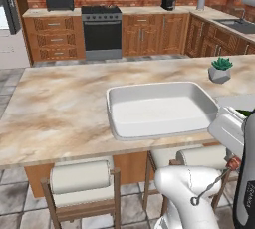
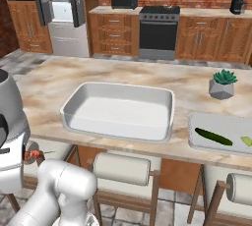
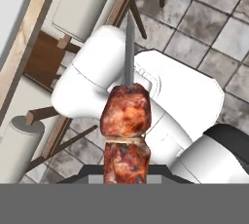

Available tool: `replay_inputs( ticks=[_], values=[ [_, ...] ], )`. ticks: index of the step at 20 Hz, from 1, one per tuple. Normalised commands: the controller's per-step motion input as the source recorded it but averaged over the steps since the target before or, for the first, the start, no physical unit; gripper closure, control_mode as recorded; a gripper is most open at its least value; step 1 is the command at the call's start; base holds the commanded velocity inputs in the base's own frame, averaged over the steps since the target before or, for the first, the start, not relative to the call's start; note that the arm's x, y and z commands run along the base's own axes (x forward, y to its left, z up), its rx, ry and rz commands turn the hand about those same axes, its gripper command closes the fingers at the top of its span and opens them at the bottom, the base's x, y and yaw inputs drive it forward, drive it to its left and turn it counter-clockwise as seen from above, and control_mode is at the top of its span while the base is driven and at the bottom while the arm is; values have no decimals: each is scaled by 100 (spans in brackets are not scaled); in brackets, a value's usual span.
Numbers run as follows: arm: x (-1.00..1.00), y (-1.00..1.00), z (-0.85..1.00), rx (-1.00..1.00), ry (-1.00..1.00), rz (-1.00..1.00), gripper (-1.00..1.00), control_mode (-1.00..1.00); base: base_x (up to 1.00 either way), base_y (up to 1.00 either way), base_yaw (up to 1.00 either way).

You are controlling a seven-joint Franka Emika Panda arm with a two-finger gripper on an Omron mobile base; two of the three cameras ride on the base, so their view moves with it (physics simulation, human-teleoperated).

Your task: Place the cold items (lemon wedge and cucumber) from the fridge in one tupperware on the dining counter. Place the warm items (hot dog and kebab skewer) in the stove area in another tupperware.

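Down by the stools, the jaws are clamped on the kebab skewer [image 3: 125, 130]; an empty white tupperware [image 2: 165, 117] sits on the tabletop [image 1: 55, 108]. No readable writing anywhere except "FRANKA" on the robot arm.

We log: empty tupperware [image 2: 118, 112] mid dining counter [image 2: 49, 85], near front edge. Second tupperware [image 2: 216, 134] right of it, holding cucumber [image 2: 213, 136], lemon wedge [image 2: 246, 141]. Potted plant [image 2: 222, 83] behind. Stools [image 2: 123, 168] below front edge.
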Motion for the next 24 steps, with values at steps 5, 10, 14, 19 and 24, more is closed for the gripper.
replay_inputs(
  ticks=[5,10,14,19,24],
  values=[
    [0,0,0,0,0,0,100,100,55,14,0],
    [22,3,0,0,0,0,100,-100,31,9,0],
    [62,2,2,-3,0,0,100,-100,0,0,0],
    [86,8,24,-10,5,0,100,-100,0,0,0],
    [100,-7,9,0,1,-11,100,-100,0,0,0]
  ],
)
